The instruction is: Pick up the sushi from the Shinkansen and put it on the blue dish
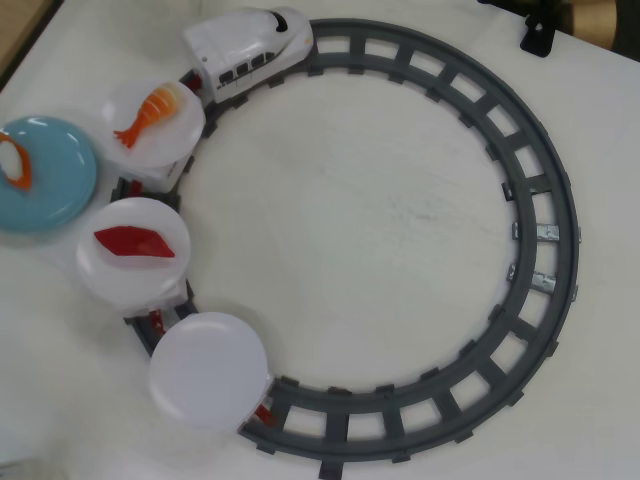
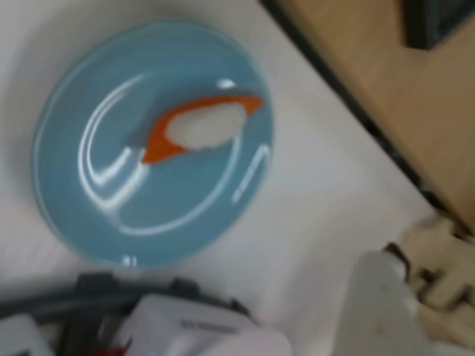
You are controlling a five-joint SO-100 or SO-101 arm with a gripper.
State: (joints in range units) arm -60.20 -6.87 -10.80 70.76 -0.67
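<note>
The sushi (image 1: 15, 162) lies on the blue dish (image 1: 55, 195) at the left edge of the overhead view. In the wrist view the sushi (image 2: 200, 127) rests tipped on its side near the middle of the dish (image 2: 89, 215), white rice showing with an orange rim. The white Shinkansen (image 1: 245, 45) stands on the track at the top left, pulling three cars with round white plates. My gripper (image 2: 408, 248) shows only in the wrist view's lower right corner, beside the dish and apart from the sushi, with nothing held. It is absent from the overhead view.
A shrimp piece (image 1: 150, 112) sits on the first white plate and a dark red tuna piece (image 1: 135, 243) on the second. The third plate (image 1: 210, 370) is bare. The grey track (image 1: 540, 200) rings the table. A wooden surface (image 2: 371, 74) lies past the table edge.
</note>
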